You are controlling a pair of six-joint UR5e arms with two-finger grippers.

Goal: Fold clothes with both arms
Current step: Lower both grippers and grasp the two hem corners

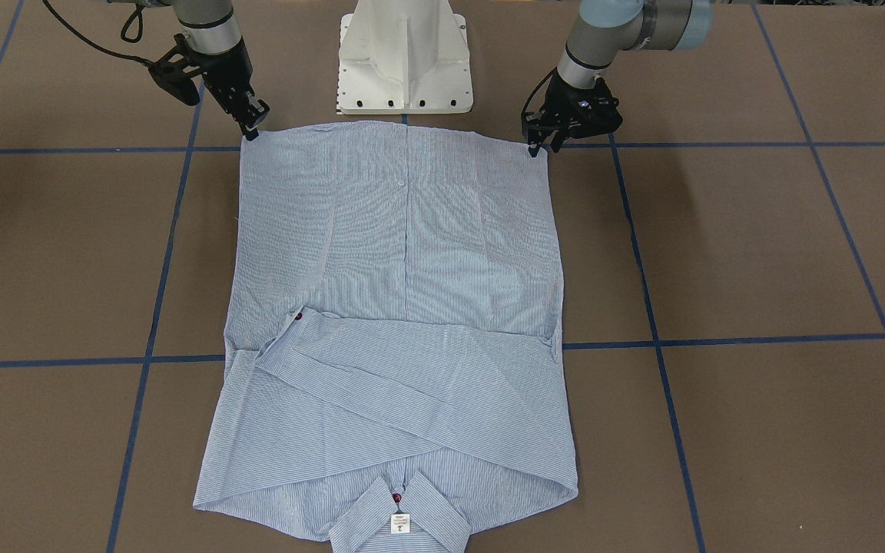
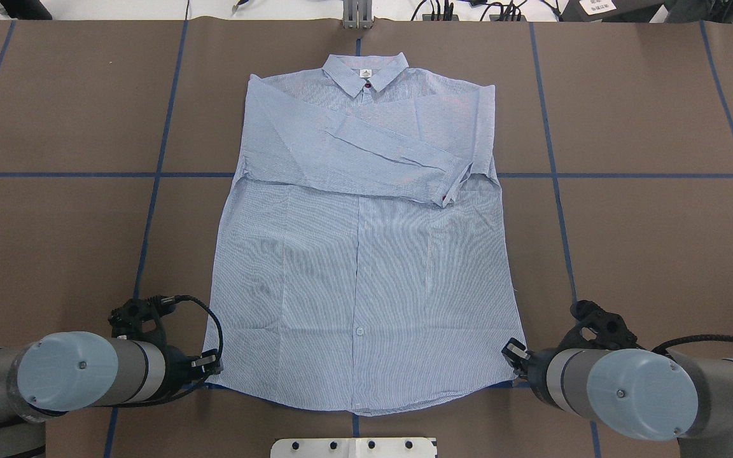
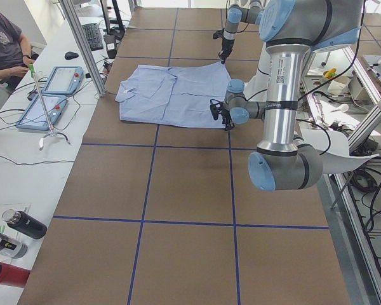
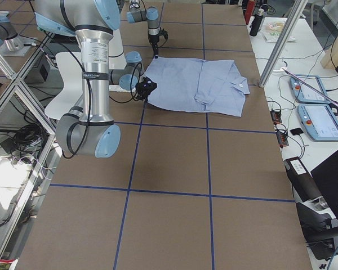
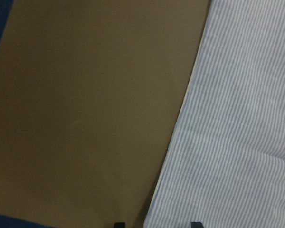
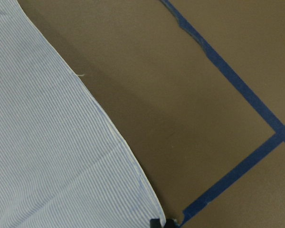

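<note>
Shirt [image 2: 360, 254]: striped button-up, flat at mid-worktop [image 2: 659, 254], collar [image 2: 366, 67] toward the far edge, hem at the robot's edge. The sleeves [image 2: 373, 152] are folded across the chest, so a hem-to-collar fold seems due.
Left gripper [image 1: 544, 144]: at one hem corner, fingers spread astride the cloth edge, apparently set to pinch.
Right gripper [image 1: 253, 127]: at the opposite hem corner; fingers pressed together.
Placement rationale: matched corners would let both arms lift the hem evenly.

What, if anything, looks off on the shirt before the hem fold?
Nothing serious. The shirt lies flat, but its upper sleeve crosses the chest at a slant, and the blue tape by the hem corner looks ragged.
</note>
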